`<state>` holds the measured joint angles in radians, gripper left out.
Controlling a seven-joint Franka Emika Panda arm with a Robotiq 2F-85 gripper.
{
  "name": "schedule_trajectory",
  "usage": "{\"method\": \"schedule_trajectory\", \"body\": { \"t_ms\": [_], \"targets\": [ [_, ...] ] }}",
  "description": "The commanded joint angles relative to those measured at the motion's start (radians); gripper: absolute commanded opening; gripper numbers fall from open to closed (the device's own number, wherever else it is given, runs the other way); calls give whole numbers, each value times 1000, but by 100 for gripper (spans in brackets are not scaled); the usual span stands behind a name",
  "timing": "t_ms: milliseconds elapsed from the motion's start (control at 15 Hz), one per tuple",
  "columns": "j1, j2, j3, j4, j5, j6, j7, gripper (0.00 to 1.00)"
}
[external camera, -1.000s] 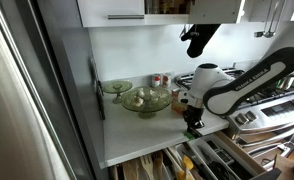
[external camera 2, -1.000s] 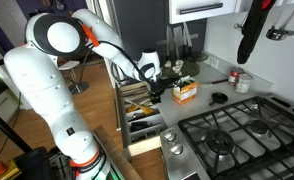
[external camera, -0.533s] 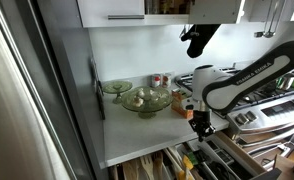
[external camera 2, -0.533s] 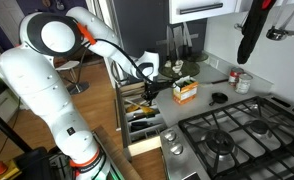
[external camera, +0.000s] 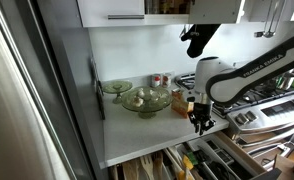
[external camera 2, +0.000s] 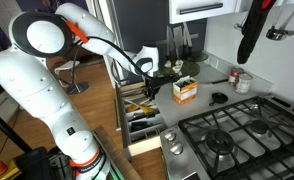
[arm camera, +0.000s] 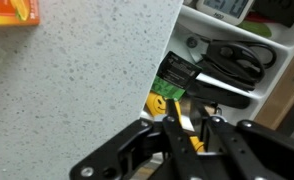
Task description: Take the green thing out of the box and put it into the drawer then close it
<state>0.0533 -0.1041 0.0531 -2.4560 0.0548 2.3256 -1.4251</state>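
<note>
The orange-yellow box (external camera 2: pixel 185 91) stands on the speckled countertop (arm camera: pixel 77 70), and its corner shows at the top left of the wrist view (arm camera: pixel 12 10). My gripper (external camera: pixel 199 124) hangs over the counter's front edge, above the open drawer (external camera: pixel 212 160). It also shows in an exterior view (external camera 2: pixel 150 90) beside the box. In the wrist view the gripper (arm camera: pixel 191 128) has its fingers close together with a narrow gap. They hold nothing. I can make out the tiny green thing in the wrist view. A green patch (arm camera: pixel 172 90) lies by a yellow-handled item in the drawer (arm camera: pixel 227 60).
Pale green glass bowls (external camera: pixel 147 99) stand on the counter behind the gripper. Black utensils (arm camera: pixel 232 55) fill the drawer's compartments. A gas stove (external camera 2: pixel 237 135) lies beside the counter. A black oven mitt (external camera 2: pixel 249 35) hangs above, and small cans (external camera 2: pixel 240 80) stand near the wall.
My gripper has risen slightly from near the countertop edge and shifted sideways towards the open drawer. The box and the drawer have not moved.
</note>
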Motion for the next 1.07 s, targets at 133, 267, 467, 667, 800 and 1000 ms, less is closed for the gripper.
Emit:
{"method": "schedule_trajectory", "body": {
  "t_ms": [133,267,467,667,800,1000],
  "targets": [
    [12,-10,-13,-4,-2,0,2,27],
    [12,-10,-13,-5,-2,1,2,27],
    [12,-10,-13,-5,-2,1,2,52],
    [14,-79,8,-9,-32,-124,166,66],
    [26,-118,28,-21,-41,-202,323,82],
    [53,-165,51,-28,-13,-320,521,100]
  ]
}}
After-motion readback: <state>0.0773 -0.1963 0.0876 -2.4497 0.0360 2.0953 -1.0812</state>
